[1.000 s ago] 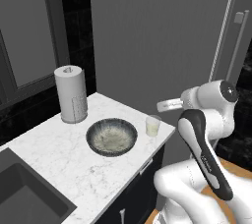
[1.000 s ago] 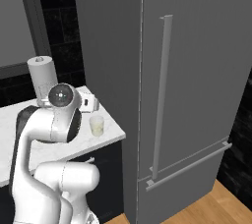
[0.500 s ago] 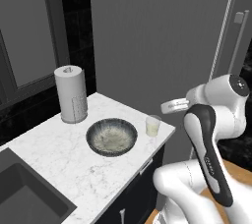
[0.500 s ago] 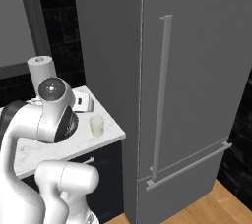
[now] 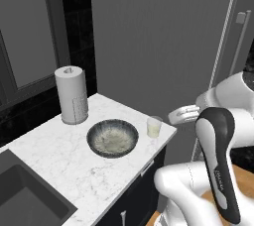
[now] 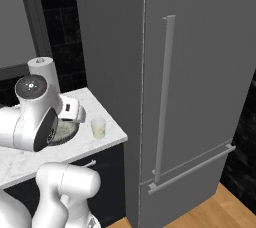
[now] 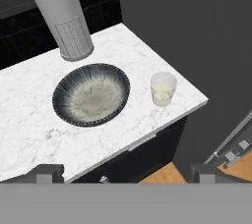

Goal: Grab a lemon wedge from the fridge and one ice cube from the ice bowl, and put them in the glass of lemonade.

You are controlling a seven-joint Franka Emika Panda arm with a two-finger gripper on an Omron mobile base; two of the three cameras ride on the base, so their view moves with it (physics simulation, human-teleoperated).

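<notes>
Swinging further right, away from counter | left to right: ice bowl (image 7: 91, 94), then glass of lemonade (image 7: 163, 88) near counter corner, then fridge (image 6: 200, 72), doors shut | gripper (image 7: 123, 173) hovering, tips spread wide, empty | next: reaching for fridge handle (image 6: 164, 97), squaring up before closing.

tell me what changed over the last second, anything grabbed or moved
Only the white arm moved: in the left base view its upper part swung right, away from the counter; in the right base view it swung left. The claw is open and holds nothing. The dark mottled grey bowl, the small clear glass of pale yellow lemonade, the white paper-towel cylinder and the closed matte grey fridge stayed put.
</notes>
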